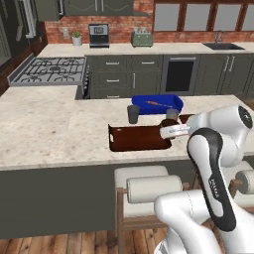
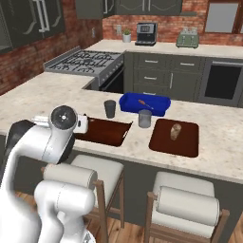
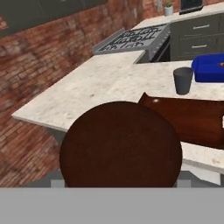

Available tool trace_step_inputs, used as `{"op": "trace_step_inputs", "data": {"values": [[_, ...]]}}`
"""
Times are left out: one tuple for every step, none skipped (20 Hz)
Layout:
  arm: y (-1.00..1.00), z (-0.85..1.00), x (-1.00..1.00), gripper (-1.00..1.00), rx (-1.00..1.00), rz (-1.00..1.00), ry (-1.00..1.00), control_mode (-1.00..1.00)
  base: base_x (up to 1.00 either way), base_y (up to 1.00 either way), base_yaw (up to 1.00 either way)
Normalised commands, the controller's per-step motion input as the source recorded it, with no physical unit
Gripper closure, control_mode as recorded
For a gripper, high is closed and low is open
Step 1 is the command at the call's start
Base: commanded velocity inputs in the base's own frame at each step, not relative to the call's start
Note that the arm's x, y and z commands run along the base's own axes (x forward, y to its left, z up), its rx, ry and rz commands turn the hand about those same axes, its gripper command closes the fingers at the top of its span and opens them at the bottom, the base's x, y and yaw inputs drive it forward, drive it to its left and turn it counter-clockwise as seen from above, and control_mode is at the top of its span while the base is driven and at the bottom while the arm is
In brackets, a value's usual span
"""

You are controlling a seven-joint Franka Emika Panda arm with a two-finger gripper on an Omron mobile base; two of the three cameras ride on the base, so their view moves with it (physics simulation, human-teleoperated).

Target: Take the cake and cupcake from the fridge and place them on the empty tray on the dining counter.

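Observation:
A round brown cupcake [image 3: 120, 144] sits close in the hand view, and my gripper [image 1: 164, 130] is shut on it. The gripper hovers short of the near side of an empty reddish-brown tray [image 1: 134, 139] on the pale speckled dining counter [image 1: 49, 129]. From the right base view the gripper [image 2: 84, 124] is at the near-left edge of that tray [image 2: 107, 132]. The same tray [image 3: 192, 118] lies just beyond the cupcake in the hand view. The cake and the fridge are out of view.
A second reddish-brown tray [image 2: 185, 142] to the right carries a small beige object [image 2: 176, 131]. Two grey cups [image 2: 110, 108] [image 2: 144, 118] and a blue tray [image 2: 156, 107] stand behind the trays. White-cushioned stools [image 1: 144, 183] line the near side. The stove [image 1: 49, 69] is far left.

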Motion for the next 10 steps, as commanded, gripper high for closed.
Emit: {"op": "trace_step_inputs", "data": {"values": [[0.0,-0.49,1.0,1.0,0.0,0.03,0.05,-1.0,0.0,0.0,0.0],[0.0,-0.49,1.0,1.0,0.0,0.0,0.08,-1.0,0.0,0.0,0.0],[0.0,-0.48,1.0,1.0,0.0,0.0,0.09,-1.0,0.0,0.0,0.0],[0.0,-0.47,1.0,1.0,0.0,0.0,0.14,-1.0,0.0,0.0,0.0],[0.04,-0.49,1.0,1.0,0.0,-0.03,0.16,-1.0,0.0,0.0,0.0],[0.05,-0.44,1.0,1.0,0.0,-0.03,0.15,-1.0,0.0,0.0,0.0],[0.04,-0.45,1.0,1.0,0.0,-0.04,0.16,-1.0,0.0,0.0,0.0],[0.01,-0.46,0.92,1.0,0.0,-0.04,0.17,-1.0,0.0,0.0,0.0],[0.19,-0.48,0.86,1.0,0.0,-0.05,0.17,-1.0,0.0,0.0,0.0],[0.09,-0.43,0.89,1.0,0.0,-0.04,0.18,-1.0,0.0,0.0,0.0]]}}
